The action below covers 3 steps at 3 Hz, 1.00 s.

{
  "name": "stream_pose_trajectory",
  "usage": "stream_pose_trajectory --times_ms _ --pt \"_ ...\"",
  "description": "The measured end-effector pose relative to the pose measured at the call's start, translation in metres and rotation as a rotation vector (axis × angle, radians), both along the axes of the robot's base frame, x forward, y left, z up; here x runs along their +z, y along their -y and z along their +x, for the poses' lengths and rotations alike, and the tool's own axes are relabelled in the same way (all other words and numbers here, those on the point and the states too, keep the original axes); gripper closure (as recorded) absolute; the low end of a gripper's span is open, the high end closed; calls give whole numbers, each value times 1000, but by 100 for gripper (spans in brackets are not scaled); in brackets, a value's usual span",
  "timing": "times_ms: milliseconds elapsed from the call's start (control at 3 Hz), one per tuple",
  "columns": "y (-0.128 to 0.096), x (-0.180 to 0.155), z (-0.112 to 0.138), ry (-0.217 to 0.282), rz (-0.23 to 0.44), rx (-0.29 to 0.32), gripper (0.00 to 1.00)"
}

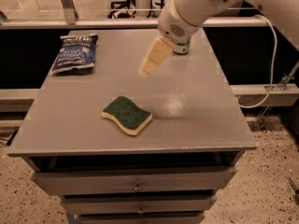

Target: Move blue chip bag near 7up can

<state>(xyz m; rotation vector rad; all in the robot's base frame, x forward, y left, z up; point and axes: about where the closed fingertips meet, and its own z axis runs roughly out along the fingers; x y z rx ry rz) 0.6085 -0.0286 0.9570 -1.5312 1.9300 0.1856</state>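
The blue chip bag [74, 52] lies flat at the table's far left corner, dark navy with white lettering. The 7up can [182, 47] stands near the far edge at centre-right; only its lower part shows below my arm. My gripper [149, 65] is a pale cream wedge pointing down and left, hovering above the table's far middle. It is left of the can and well to the right of the bag, touching neither and holding nothing that I can see.
A green-and-yellow sponge [127, 115] lies in the middle front of the grey table [196, 125]. Drawers sit below the table's front edge. A white cable [271, 55] hangs at the right. Chairs and a rail stand behind.
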Motion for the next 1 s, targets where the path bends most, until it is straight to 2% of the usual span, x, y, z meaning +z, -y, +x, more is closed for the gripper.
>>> stream_pose_trajectory --times_ms 333,667,1000 --pt "-62 -6 37 2 151 22 0" --pt "-122 -13 64 19 254 37 0" --pt "-173 -28 83 13 308 37 0"
